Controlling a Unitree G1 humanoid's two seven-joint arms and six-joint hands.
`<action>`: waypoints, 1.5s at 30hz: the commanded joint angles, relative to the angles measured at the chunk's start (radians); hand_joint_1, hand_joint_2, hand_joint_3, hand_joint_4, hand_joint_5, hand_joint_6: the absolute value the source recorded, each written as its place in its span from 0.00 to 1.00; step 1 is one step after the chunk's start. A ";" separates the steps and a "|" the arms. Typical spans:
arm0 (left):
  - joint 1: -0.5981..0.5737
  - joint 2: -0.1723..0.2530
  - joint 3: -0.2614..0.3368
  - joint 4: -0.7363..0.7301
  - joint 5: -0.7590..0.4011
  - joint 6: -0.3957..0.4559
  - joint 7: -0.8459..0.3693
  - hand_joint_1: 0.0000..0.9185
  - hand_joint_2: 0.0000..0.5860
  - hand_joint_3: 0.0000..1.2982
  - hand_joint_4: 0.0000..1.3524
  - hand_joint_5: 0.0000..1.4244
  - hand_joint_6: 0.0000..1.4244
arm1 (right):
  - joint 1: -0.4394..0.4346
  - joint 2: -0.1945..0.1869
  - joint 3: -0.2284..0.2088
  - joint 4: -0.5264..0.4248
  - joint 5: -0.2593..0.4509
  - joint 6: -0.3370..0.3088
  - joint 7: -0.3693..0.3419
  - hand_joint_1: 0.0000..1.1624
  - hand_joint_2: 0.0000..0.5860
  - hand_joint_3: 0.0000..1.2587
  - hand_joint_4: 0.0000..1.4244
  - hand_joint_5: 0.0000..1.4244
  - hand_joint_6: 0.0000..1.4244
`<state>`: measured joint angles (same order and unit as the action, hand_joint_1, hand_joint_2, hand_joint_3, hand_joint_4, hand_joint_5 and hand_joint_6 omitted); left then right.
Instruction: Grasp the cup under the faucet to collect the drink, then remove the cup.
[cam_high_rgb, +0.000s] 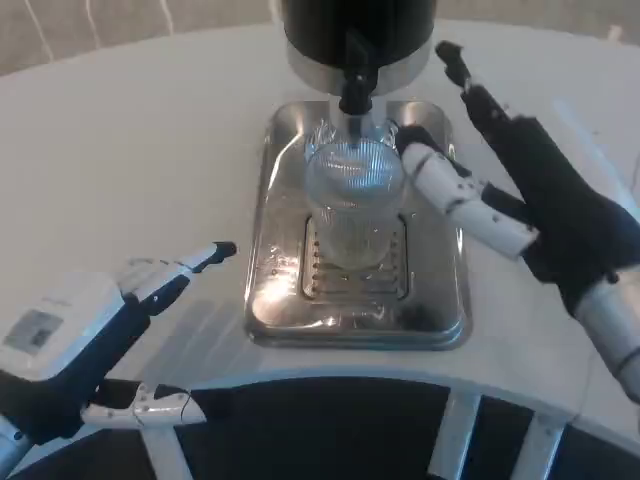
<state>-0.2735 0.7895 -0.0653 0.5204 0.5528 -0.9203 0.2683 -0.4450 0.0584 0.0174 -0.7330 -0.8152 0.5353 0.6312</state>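
Cup (350, 205) is clear ribbed plastic, upright on the slotted grate of the steel drip tray (262, 250), directly below the black faucet (355, 92). Transparent wall plus glare: fill level can't be read. Dispenser body (358, 30) is cut off by the top frame edge, only its lower black section and chrome ring visible.

Right hand (490, 170) comes in from the right, white thumb at the cup's right side, one black-tipped finger pointing up past the dispenser. The fingers are spread wide, not wrapped round the cup; whether they touch it, can't tell. Forearm cut off at right edge.

Left hand (110, 330) is raised above the table (130, 150), well apart from the tray, fingers spread, holding nothing. Its wrist runs out of the bottom-left corner.

Tray is near the table's front edge; dark gap below it. Open white surface to the tray's left and between the tray and left hand. Right side of the tray is crowded by the right hand.
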 joint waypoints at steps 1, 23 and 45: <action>0.047 0.022 0.029 -0.031 -0.007 0.010 -0.029 0.11 0.13 0.11 0.10 0.15 0.18 | -0.051 -0.022 0.018 0.029 0.062 0.028 -0.051 0.21 0.81 0.00 0.00 0.00 0.00; 0.106 0.019 0.101 -0.079 -0.024 0.022 -0.088 0.10 0.13 0.10 0.09 0.14 0.17 | -0.155 -0.087 0.107 0.086 0.277 0.119 -0.172 0.20 0.81 0.00 0.00 0.00 0.00; 0.129 0.032 0.135 -0.079 -0.048 0.027 -0.129 0.09 0.13 0.11 0.09 0.14 0.17 | -0.252 -0.175 0.180 0.183 0.442 0.143 -0.213 0.18 0.84 0.00 0.00 0.00 0.00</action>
<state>-0.1620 0.8015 0.0606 0.4439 0.5199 -0.8941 0.1543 -0.6696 -0.1000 0.1632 -0.5471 -0.3852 0.6709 0.4092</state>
